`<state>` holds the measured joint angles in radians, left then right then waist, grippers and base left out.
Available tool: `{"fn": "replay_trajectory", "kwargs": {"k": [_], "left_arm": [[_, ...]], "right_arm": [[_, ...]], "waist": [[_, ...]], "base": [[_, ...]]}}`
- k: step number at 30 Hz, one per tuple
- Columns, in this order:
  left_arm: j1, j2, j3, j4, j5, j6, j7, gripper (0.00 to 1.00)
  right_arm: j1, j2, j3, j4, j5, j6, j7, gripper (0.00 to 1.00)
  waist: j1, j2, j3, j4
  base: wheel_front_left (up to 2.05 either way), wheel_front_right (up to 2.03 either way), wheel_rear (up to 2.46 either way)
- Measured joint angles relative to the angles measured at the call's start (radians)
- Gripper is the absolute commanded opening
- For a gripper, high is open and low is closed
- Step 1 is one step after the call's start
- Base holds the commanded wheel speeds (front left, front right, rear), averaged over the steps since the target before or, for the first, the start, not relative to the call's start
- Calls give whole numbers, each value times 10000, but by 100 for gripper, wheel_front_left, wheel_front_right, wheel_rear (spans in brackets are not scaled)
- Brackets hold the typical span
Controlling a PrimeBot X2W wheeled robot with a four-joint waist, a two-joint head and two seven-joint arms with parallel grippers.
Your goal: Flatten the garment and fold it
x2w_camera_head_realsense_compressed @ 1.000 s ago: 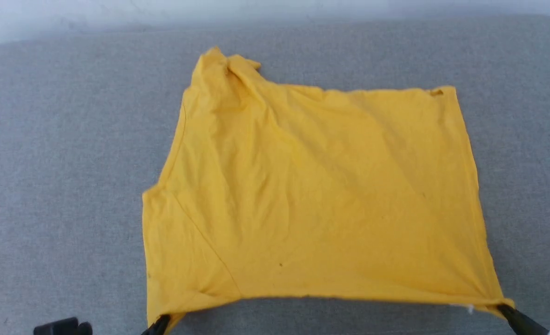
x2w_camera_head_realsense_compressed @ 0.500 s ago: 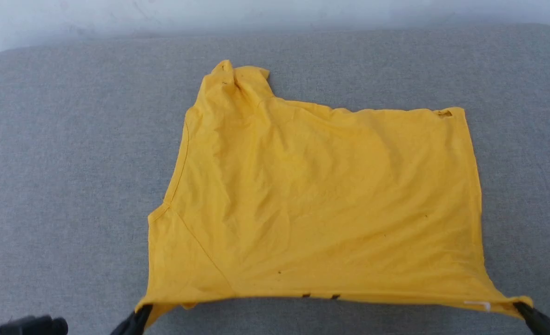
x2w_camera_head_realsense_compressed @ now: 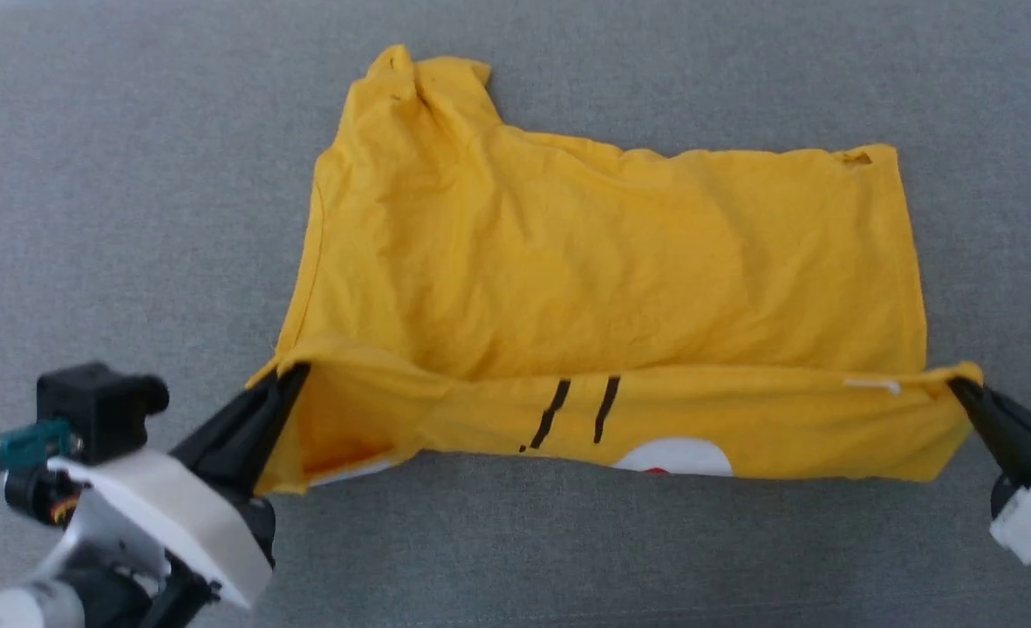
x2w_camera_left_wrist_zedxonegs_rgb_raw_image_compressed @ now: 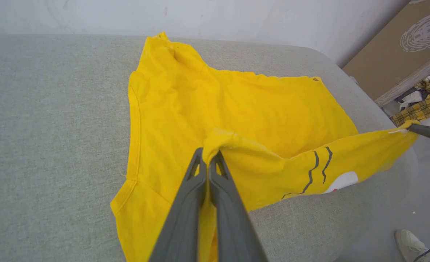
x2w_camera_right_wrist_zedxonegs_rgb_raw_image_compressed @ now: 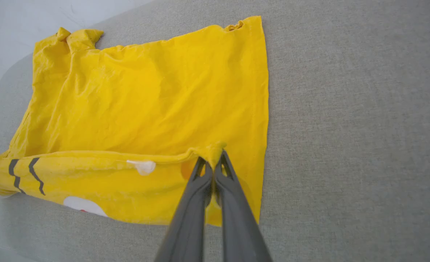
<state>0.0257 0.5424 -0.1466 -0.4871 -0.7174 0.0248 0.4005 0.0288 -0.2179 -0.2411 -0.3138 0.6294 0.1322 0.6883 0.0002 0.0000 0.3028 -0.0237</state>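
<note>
A grey fabric surface [x2w_camera_head_realsense_compressed: 114, 174] meets a pale wall [x2w_camera_left_wrist_zedxonegs_rgb_raw_image_compressed: 237, 18]. Past its rounded corner stands a brown board [x2w_camera_left_wrist_zedxonegs_rgb_raw_image_compressed: 389, 58] with a swirl mark, near plaid cloth [x2w_camera_left_wrist_zedxonegs_rgb_raw_image_compressed: 424, 107]. Lower down is probably a white shoe [x2w_camera_left_wrist_zedxonegs_rgb_raw_image_compressed: 407, 240].

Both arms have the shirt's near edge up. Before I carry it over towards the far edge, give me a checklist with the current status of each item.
1. Grip of left gripper on the garment, near-left corner: ok, shut on it.
2. Grip of right gripper on the near-right corner: ok, shut on it.
3. The lifted edge straight between the grippers: not quite, dips near the left gripper.
4. The far-right corner flat on the grey surface: ok.
5. The far-left corner flat: not ok, bunched up.
6. Both cloth layers caught in each grip: cannot tell.
</note>
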Motion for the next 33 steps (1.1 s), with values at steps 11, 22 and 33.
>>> {"fn": "replay_trajectory", "kwargs": {"k": [11,22,33], "left_arm": [[-2458,-48,-878,1852,936,-700,-198,0],[-3571,-451,-1406,3940,1034,-1037,-575,0],[-3777,-826,-1233,4341,671,-1049,-1034,100]], "right_arm": [[-2048,-786,1104,1801,-215,-6,-1057,0],[-2937,-1145,1787,3189,-178,17,-1657,0],[-3269,-978,1847,3636,117,94,-1831,100]], "waist": [[1,0,1406,-230],[-4,0,2343,-332],[-2,0,2308,-386]], "base": [[0,0,0],[0,0,0],[0,0,0]]}}
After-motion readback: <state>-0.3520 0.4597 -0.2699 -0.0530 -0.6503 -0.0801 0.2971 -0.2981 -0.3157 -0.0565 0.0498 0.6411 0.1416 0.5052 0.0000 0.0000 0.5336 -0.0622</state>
